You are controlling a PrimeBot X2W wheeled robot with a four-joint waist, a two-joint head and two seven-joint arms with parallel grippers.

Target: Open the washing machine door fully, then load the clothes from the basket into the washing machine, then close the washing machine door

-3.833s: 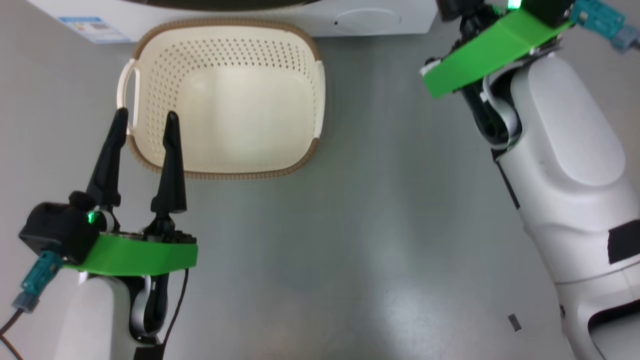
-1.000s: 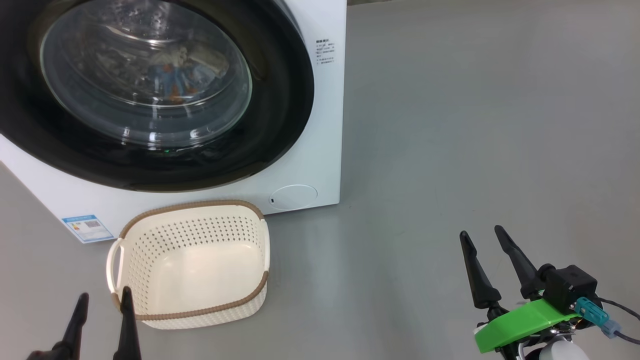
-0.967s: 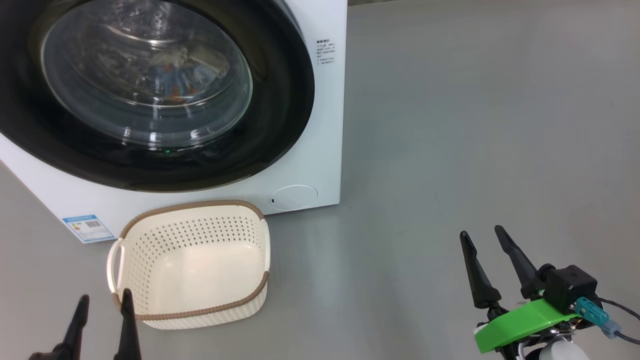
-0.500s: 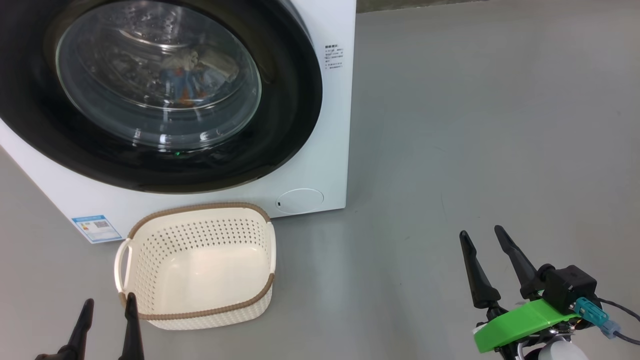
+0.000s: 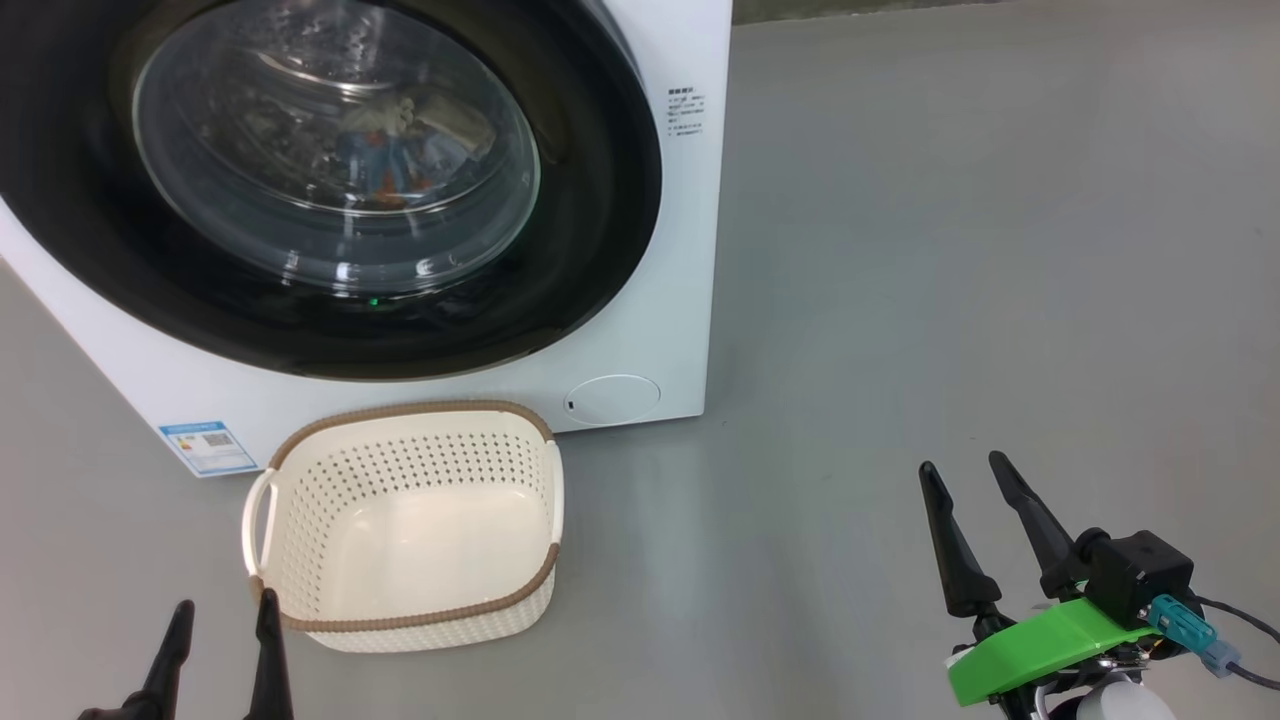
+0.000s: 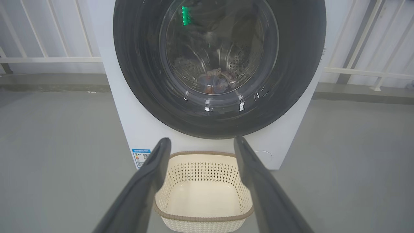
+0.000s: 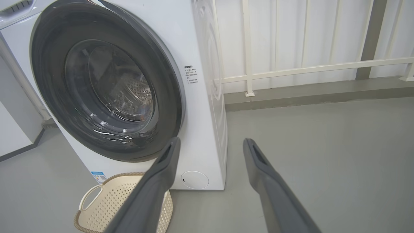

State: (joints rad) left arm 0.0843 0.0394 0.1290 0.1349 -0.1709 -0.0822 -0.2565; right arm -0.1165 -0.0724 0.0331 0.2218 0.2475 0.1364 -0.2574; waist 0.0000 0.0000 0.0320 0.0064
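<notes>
While the washing machine door [image 5: 600, 200] is sitting shut, the basket [image 5: 405, 415] is standing just before its lower edge. Left pincer [image 5: 225, 600] and right pincer [image 5: 962, 462] are hovering spread over open floor [image 5: 950, 250].

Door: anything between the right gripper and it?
Nothing visible. Bare floor separates the open right gripper from the shut door. The basket stands in front of the washer, below the door and left of that path.
</notes>
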